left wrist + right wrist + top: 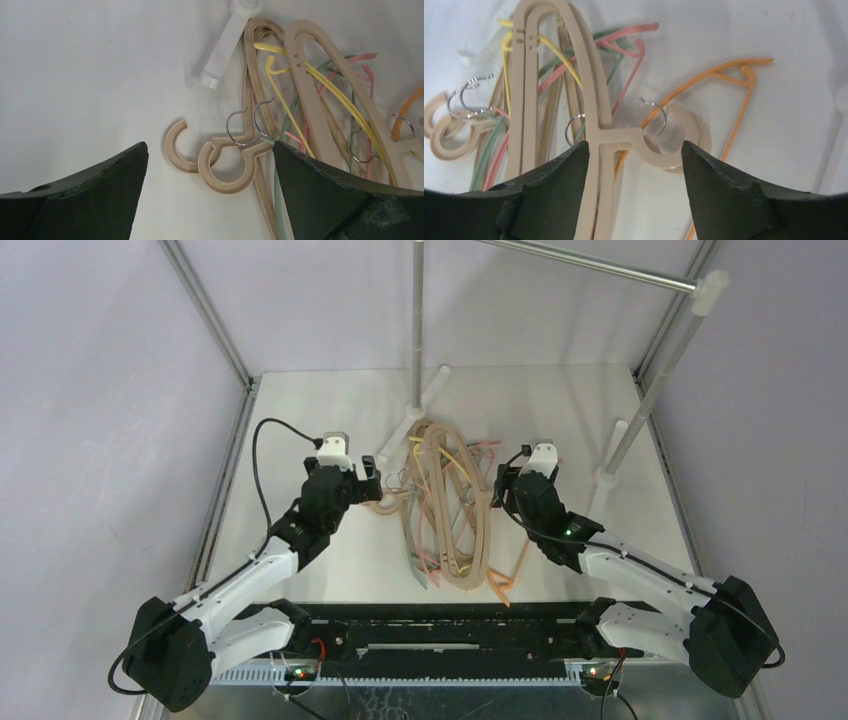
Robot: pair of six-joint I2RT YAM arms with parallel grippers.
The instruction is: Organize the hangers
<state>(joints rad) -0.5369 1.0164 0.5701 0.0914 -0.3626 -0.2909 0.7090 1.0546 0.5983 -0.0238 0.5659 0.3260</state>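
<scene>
The hangers lie in a tangled pile in the middle of the table: thick beige ones with thin yellow, pink, pale-green and orange ones among them. My left gripper hovers open at the pile's left side. In its wrist view the gripper is well above two beige hooks, touching nothing. My right gripper stands open at the pile's right side. In its own view the gripper straddles the neck and round hook of a beige hanger, and an orange hanger lies beyond.
A silver rail on upright posts stands at the back, with white feet on the table beside the pile's far end. One white foot lies close to the beige hooks. Metal frame bars run along both table sides.
</scene>
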